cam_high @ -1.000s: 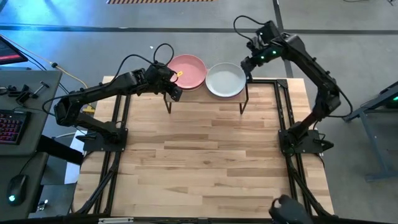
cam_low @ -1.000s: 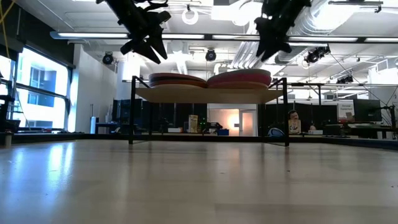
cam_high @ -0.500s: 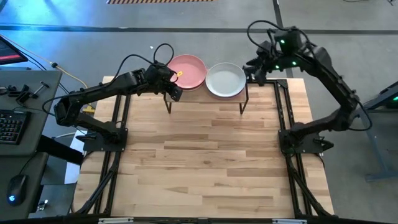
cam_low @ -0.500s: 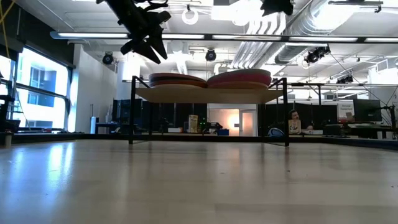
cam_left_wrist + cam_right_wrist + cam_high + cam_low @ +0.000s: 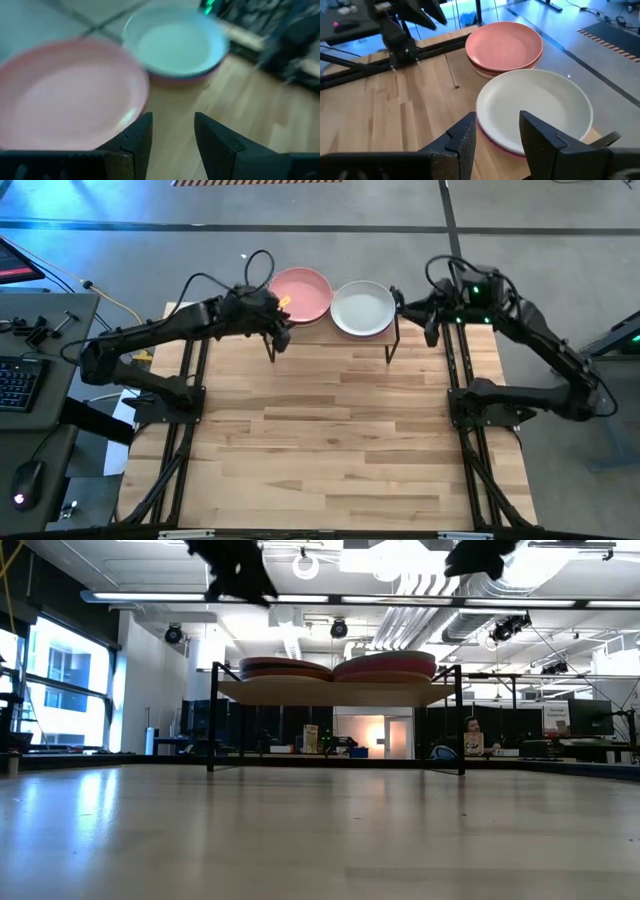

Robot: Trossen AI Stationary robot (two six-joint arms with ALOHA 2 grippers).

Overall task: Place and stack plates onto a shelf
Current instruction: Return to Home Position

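Hovers with left hand [image 5: 278, 332] parted and empty beside the pink-topped plates [image 5: 302, 293], stacked next to the off-white-topped pile [image 5: 362, 309] on the shelf [image 5: 330, 693] (side by side to fit its width), and with right hand [image 5: 404, 304] likewise released, clear of both

Figure: Plate colours on the shelf.
Pink plate [image 5: 303, 293] tops one stack; off-white plate [image 5: 362, 309] covers a magenta plate [image 5: 495, 144]; shelf [image 5: 320, 692] pale wood, black legs.

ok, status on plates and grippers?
Left gripper open, empty, by pink-topped stack. Right gripper open, empty, right of white-topped stack. Both stacks on shelf. Nothing obstructing.
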